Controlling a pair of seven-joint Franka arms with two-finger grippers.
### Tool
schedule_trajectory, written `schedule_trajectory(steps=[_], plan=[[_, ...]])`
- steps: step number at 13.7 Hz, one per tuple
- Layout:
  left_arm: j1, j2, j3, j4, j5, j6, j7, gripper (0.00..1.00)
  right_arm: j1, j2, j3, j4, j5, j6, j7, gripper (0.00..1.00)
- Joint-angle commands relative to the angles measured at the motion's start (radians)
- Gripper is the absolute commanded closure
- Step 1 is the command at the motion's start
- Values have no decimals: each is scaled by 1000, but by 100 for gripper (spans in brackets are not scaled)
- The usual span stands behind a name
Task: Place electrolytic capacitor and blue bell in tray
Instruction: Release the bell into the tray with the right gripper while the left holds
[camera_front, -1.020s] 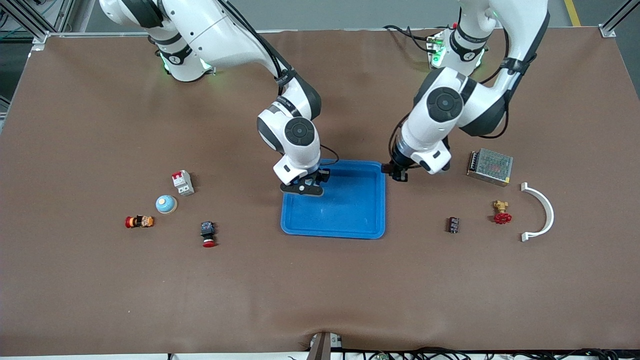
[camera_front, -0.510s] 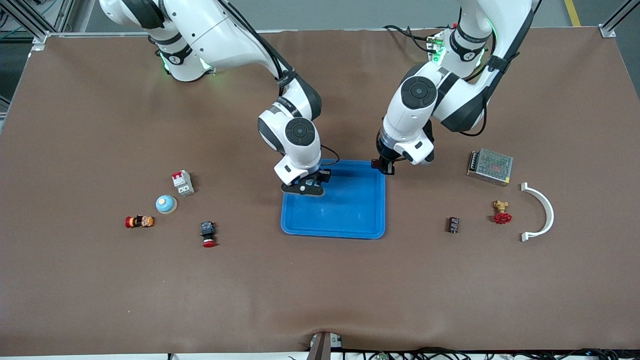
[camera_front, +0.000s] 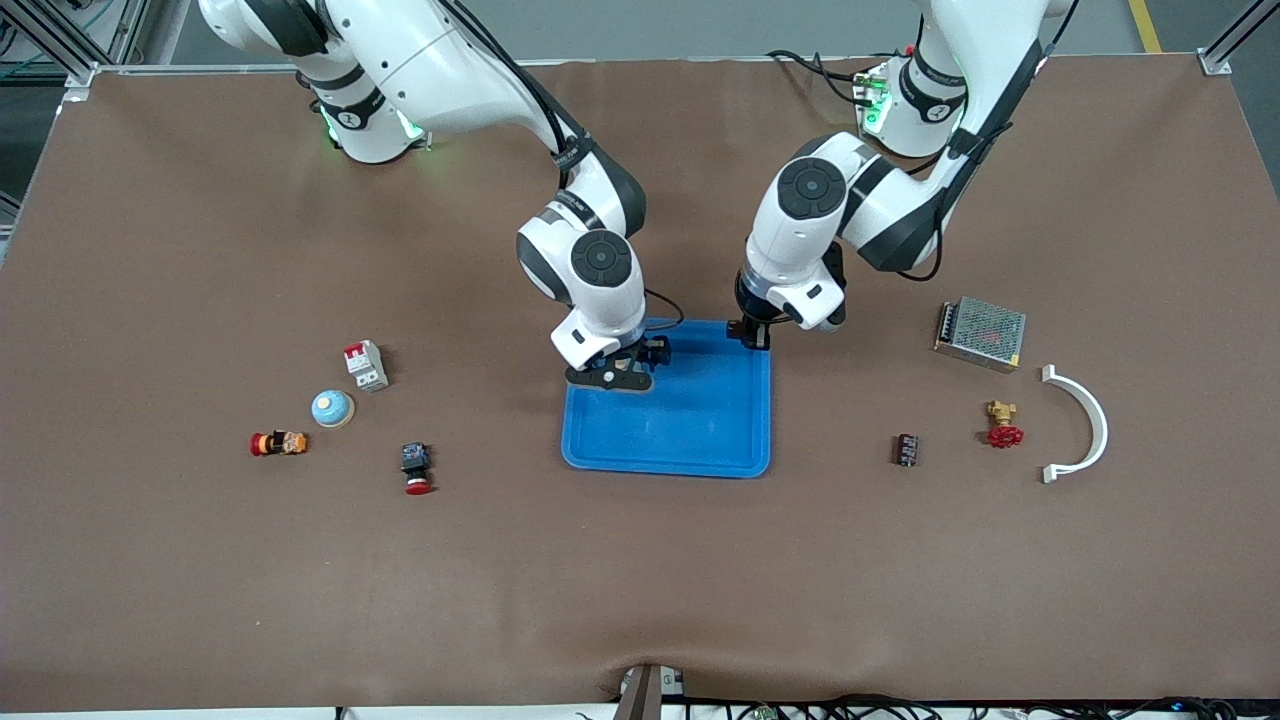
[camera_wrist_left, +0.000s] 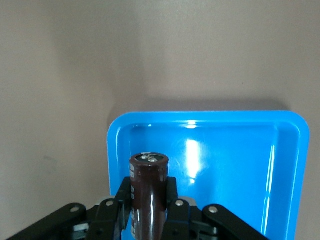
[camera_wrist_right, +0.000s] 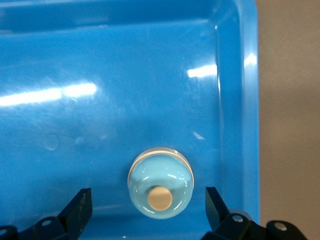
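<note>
The right hand (camera_wrist_right: 147, 210) now stands with fingers spread apart, released; the blue bell (camera_wrist_right: 160, 183) rests between them on the floor of the tray (camera_front: 700, 440), near its corner. Half the task thus appears complete. The left hand (camera_wrist_left: 148, 212) is clenched on the electrolytic capacitor (camera_wrist_left: 148, 192), upright, over the tray's rim at the corner toward the left arm's end of the desk (camera_front: 640, 580). A second ago that hand hung outside the rim, and the right fingers were closed on the bell.
</note>
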Motion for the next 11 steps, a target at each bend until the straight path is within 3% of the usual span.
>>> schedule_trajectory(steps=[1,11], plan=[[1,47,-7,-1,98,47,-81,100,-16,-89,-12,0,0,-111,-50,0],[0,149,-4,12,246,115,-172,100,-253,-301,-14,6,2,-405,-520,0]])
